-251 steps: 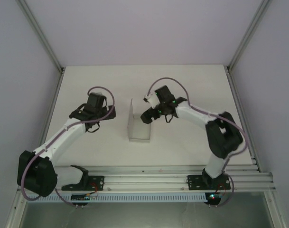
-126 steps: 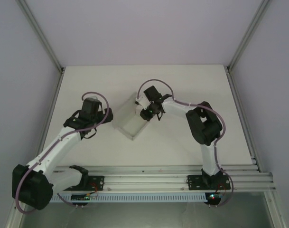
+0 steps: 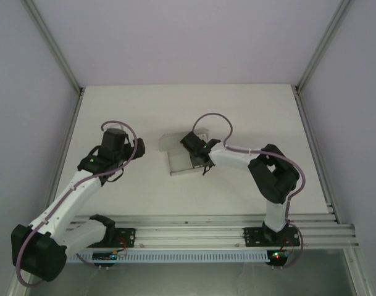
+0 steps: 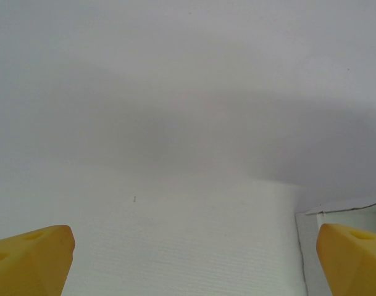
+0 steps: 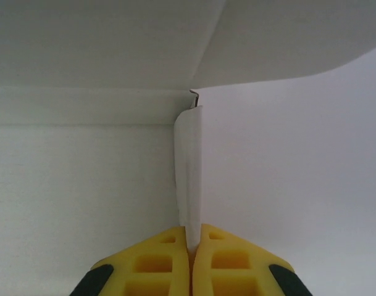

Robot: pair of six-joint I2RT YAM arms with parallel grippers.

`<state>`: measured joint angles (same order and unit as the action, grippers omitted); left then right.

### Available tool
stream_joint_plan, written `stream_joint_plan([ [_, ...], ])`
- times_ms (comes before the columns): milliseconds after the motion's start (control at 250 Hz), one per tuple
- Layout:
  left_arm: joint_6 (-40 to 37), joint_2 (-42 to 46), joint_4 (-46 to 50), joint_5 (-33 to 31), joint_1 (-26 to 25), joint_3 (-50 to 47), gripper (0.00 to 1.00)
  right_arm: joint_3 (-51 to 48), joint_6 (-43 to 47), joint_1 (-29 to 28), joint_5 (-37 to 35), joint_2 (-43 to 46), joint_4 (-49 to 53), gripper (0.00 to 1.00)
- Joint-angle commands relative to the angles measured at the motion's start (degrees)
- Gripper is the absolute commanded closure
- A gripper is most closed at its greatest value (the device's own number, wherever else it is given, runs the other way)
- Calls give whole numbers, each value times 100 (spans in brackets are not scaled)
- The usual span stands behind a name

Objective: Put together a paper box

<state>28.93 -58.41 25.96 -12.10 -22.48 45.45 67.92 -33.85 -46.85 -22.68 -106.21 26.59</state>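
The paper box (image 3: 177, 155) is a partly folded white card piece lying on the table just left of centre, with a flap raised at its far side. My right gripper (image 3: 197, 152) reaches over the box's right side. In the right wrist view its yellow fingers (image 5: 157, 262) are shut on a thin upright wall of the paper box (image 5: 189, 166), and the box floor spreads out to the left. My left gripper (image 3: 115, 157) hovers over bare table to the left of the box, apart from it. Its yellow fingertips (image 4: 30, 258) stand wide open with nothing between them.
The white table (image 3: 249, 111) is boxed in by pale walls and metal posts on the left and right. A rail (image 3: 188, 231) carrying both arm bases runs along the near edge. In the left wrist view a corner of the paper box (image 4: 342, 206) shows at the right.
My right gripper closed on the box wall and swung lower and nearer. The box turned and now lies flatter. My left arm pulled back slightly to the left.
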Motion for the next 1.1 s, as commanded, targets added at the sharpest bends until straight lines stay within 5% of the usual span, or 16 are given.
stream_joint_plan([
  [0,-400,-145,-325,677,35,16,1,-111,-796,-73,-413,117,591,89],
  [256,-1329,-592,-591,1912,-18,189,0,-318,-490,-117,-294,684,216,65],
  [320,-1586,-707,-580,2095,-45,319,1,-548,-368,-66,-268,1044,-57,46],
  [424,-2032,-994,-525,2292,-102,578,0,-910,564,109,-18,1687,-627,21],
  [544,-2555,-1463,-460,2579,-192,935,0,-1248,1922,654,1124,2283,-1437,13],
  [708,-3326,-2098,-432,2994,-282,1342,0,-1297,3193,1504,2850,2360,-2193,11],
  [792,-3589,-2450,-211,2943,-283,1665,8,-1040,3626,1780,3552,2108,-2172,13],
  [996,-4147,-3085,246,3090,-309,2320,23,-165,3905,2073,4164,1306,-1494,37],
  [1096,-4237,-3276,474,3073,-340,2546,41,-51,3903,2109,4153,1173,-1326,51],
])
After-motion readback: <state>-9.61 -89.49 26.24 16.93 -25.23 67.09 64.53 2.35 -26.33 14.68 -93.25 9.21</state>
